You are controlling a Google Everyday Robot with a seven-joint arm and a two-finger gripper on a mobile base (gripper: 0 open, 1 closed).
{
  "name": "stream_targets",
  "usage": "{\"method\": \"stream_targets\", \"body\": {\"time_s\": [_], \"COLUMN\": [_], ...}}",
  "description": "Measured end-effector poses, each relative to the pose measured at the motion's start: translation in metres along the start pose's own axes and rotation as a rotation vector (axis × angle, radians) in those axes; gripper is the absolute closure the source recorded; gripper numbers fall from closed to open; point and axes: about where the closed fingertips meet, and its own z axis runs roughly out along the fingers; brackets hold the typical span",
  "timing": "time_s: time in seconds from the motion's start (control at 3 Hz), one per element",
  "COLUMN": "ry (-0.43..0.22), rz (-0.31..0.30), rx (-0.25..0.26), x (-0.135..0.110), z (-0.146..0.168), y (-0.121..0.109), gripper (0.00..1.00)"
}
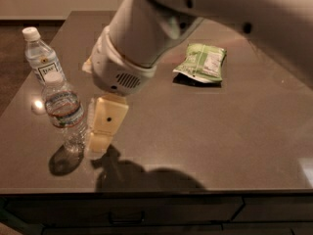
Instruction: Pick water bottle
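Observation:
The water bottle, clear and ribbed with a white cap and a red-and-blue label band, stands upright near the table's front left. My gripper hangs from the white arm just to the right of the bottle, its cream fingers pointing down at about the height of the bottle's upper half, close beside it. I cannot see contact between them.
A slimmer clear bottle with a white label stands upright behind the water bottle at the left edge. A green snack bag lies at the back middle. The dark table ends in a front edge just below the gripper.

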Motion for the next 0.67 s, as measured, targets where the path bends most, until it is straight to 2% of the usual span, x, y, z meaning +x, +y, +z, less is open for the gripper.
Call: {"method": "stream_targets", "body": {"time_s": [0.33,0.67], "ry": [-0.008,-0.026], "rz": [-0.019,0.005], "rx": [-0.046,-0.053], "x": [-0.023,-0.035], "z": [0.03,0.044], "y": [0.002,-0.008], "gripper": [0.0,0.16]}}
